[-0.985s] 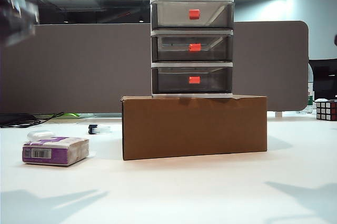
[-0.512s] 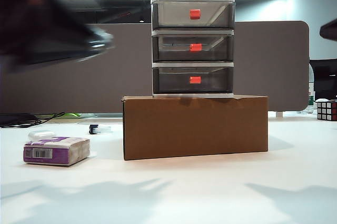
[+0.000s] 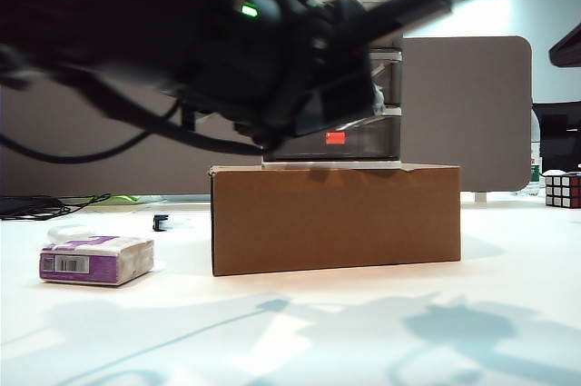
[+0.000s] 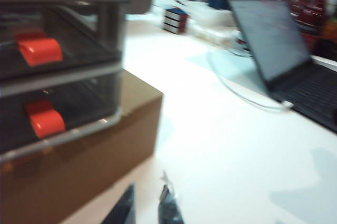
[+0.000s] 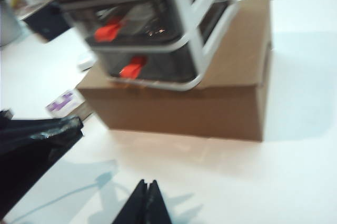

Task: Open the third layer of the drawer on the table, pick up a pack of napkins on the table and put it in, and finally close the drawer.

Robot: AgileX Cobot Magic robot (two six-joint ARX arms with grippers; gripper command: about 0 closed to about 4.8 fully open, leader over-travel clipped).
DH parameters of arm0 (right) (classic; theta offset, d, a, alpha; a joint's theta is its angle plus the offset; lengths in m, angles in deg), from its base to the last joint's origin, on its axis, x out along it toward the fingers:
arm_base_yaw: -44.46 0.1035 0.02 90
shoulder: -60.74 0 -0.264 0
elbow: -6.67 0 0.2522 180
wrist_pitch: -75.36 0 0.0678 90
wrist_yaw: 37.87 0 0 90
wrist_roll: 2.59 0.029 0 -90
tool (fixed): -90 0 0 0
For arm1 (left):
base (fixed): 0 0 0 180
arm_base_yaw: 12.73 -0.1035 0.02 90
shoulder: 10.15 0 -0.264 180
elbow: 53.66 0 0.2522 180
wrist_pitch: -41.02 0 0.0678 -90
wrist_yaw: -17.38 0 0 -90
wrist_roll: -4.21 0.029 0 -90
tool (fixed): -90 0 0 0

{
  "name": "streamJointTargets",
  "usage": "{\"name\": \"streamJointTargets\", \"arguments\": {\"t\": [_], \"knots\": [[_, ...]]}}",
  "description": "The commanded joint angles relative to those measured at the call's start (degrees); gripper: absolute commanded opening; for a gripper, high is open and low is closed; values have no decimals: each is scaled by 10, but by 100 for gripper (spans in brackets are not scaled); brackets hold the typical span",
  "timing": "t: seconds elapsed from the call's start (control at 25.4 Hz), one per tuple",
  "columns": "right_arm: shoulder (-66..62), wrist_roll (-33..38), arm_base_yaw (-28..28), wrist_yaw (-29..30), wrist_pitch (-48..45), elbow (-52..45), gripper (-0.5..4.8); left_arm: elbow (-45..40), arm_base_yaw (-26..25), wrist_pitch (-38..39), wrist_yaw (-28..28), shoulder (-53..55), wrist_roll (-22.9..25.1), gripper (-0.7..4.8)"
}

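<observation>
Drawer [image 3: 363, 132]: on box [image 3: 336, 218], mid-table [image 3: 508, 313]; third layer [image 5: 152, 63] closed.
Napkins [image 3: 94, 260]: I see them left, near.
Left gripper [image 4: 147, 208]: nearly closed, empty.
Right gripper [image 5: 146, 203]: closed, empty.

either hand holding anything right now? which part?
Nothing held. Left hand hangs near the cardboard box, fingertips nearly together, empty. Right hand is shut on nothing above the table. Pack of napkins lies untouched.
</observation>
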Motion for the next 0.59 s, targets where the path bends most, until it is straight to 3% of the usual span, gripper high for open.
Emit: {"name": "streamJointTargets", "arguments": {"t": [0.04,0.2,0.35,0.59], "knots": [[-70,-14,3,19,-52,35,-6,24,0,-5,-76,26,3,54],[-157,-21,5,61,-94,70,-6,51,0,13,-168,49,2,54],[-227,-34,5,85,-99,99,-6,97,4,23,-206,88,0,52],[-265,-63,4,125,-98,126,-6,112,20,39,-196,95,2,53]]}}
